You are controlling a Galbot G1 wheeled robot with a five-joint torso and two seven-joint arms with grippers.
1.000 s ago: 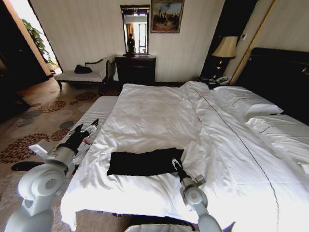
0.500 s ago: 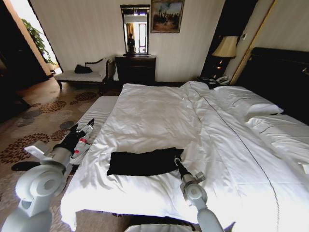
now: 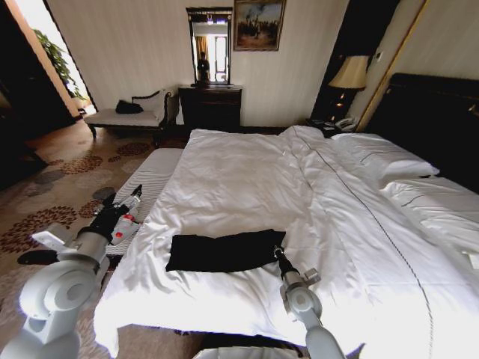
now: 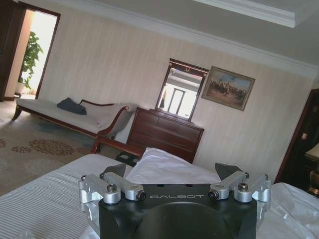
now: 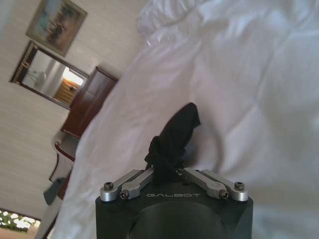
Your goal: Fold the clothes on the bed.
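Pinching a bunched corner of the black cotton T-shirt [image 3: 224,251], the right claw [image 3: 278,254] is closed on fabric at the garment's right end. The shirt is lying flat near the foot of the large white-sheeted bed [image 3: 247,179], its long axis running leftward from that claw. The left claw [image 3: 135,193], fingers spread and empty, is hovering beyond the bed's left edge.

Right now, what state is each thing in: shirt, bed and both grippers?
Black T-shirt: folded into a flat band near the foot of the bed, one end bunched in the right gripper.
Bed: made, white duvet rumpled.
Right gripper: shut on the shirt's right end.
Left gripper: open, empty, beside the bed.
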